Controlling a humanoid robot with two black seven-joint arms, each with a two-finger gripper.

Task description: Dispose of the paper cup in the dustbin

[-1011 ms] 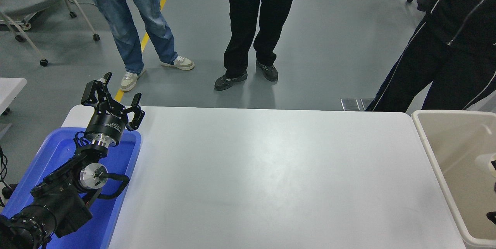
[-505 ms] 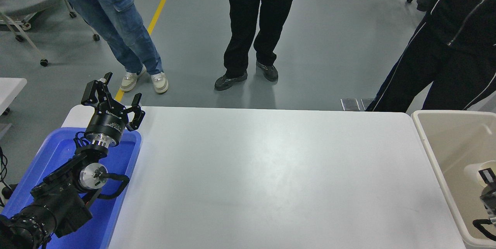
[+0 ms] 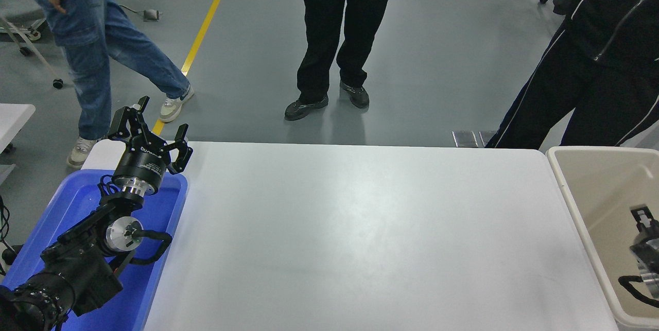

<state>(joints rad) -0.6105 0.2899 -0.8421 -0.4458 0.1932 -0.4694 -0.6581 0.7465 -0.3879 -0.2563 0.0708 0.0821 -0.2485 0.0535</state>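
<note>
The right gripper (image 3: pixel 643 223) enters at the right edge of the head view, over the inside of the dustbin (image 3: pixel 571 187), which stands just off the right end of the white table (image 3: pixel 360 238). Only one black finger (image 3: pixel 640 215) and part of the wrist with a looped cable show; the rest is cut off by the picture's edge, so whether this gripper is wide or narrow cannot be told. No white shape shows at the visible finger.

The paper cup cannot be seen anywhere in this view — not on the table, not at the gripper, and not on the part of the dustbin's beige floor and walls that shows. Much of the dustbin lies beyond the frame or behind the arm, so where the cup sits cannot be told.

The left gripper (image 3: pixel 149 133) is parked at the lower left, raised above the far end of a blue bin (image 3: pixel 170 218) that lies on the table's left side. Its fingers are spread apart and hold nothing.

Beyond the table's far edge three people stand on the grey floor — one in blue jeans (image 3: pixel 92 63) at the left, one in black trousers (image 3: pixel 334 37) at the middle, one in dark clothes with thin white stripes (image 3: pixel 592 63) at the right, close to the dustbin's far corner.
</note>
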